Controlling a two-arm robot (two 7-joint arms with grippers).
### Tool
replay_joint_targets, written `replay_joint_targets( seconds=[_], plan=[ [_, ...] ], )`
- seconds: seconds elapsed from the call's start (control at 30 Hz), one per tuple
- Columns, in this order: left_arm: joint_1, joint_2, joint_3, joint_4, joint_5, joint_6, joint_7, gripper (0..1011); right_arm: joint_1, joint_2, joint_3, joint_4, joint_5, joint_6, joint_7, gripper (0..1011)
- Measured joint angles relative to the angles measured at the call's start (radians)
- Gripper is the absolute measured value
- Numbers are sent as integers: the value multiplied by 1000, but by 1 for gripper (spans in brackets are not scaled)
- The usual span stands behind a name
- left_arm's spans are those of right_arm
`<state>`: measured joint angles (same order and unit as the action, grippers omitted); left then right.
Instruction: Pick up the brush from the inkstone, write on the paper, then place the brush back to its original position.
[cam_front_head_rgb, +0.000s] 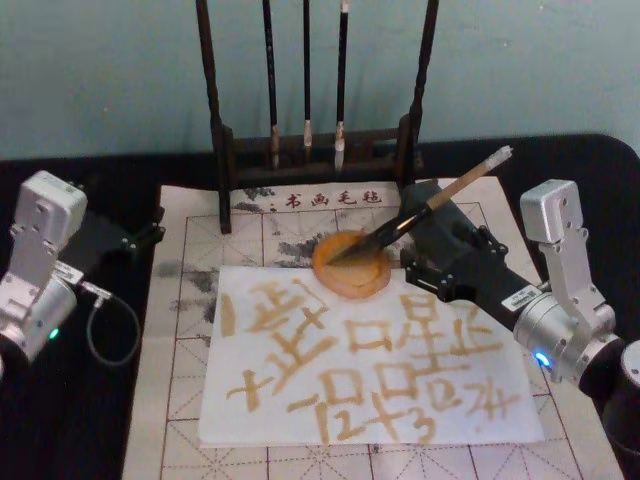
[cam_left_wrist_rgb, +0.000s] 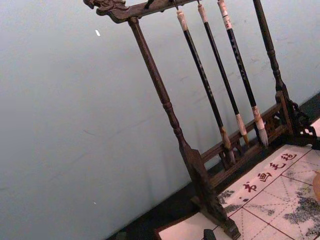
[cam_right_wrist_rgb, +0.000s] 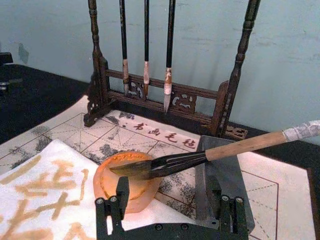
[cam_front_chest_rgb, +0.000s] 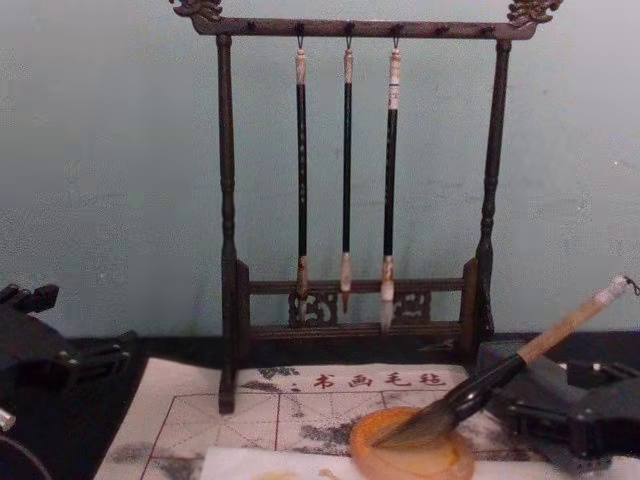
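The right end effector hovers just short of the inkstone, its two black fingers spread wide with nothing between them; the brush lies across and above that gap, untouched. The brush rests with its dark bristles on the inkstone rim and its tan handle slanting up over a grey block toward the taped end. It looks light and stiff along the bamboo, so the handle just above the black section is the sensible place to close on; the wet bristles are soft and would smear or splay if pinched, and the round handle may roll or slip in smooth fingers. The paper, already covered in yellowish strokes, lies just in front of the inkstone on the gridded mat. The left end effector sits parked at the worktop's left edge, probably open, though its fingers are hard to make out
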<state>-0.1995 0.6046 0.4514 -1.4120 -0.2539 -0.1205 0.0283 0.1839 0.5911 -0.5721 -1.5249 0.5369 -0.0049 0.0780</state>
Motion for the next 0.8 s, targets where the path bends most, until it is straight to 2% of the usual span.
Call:
replay_joint_targets(
  seconds=[0.8],
  plan=[
    [0, 0, 0, 0, 0, 0, 0, 1001, 0, 0, 0, 0, 0, 0, 0, 1000]
  ],
)
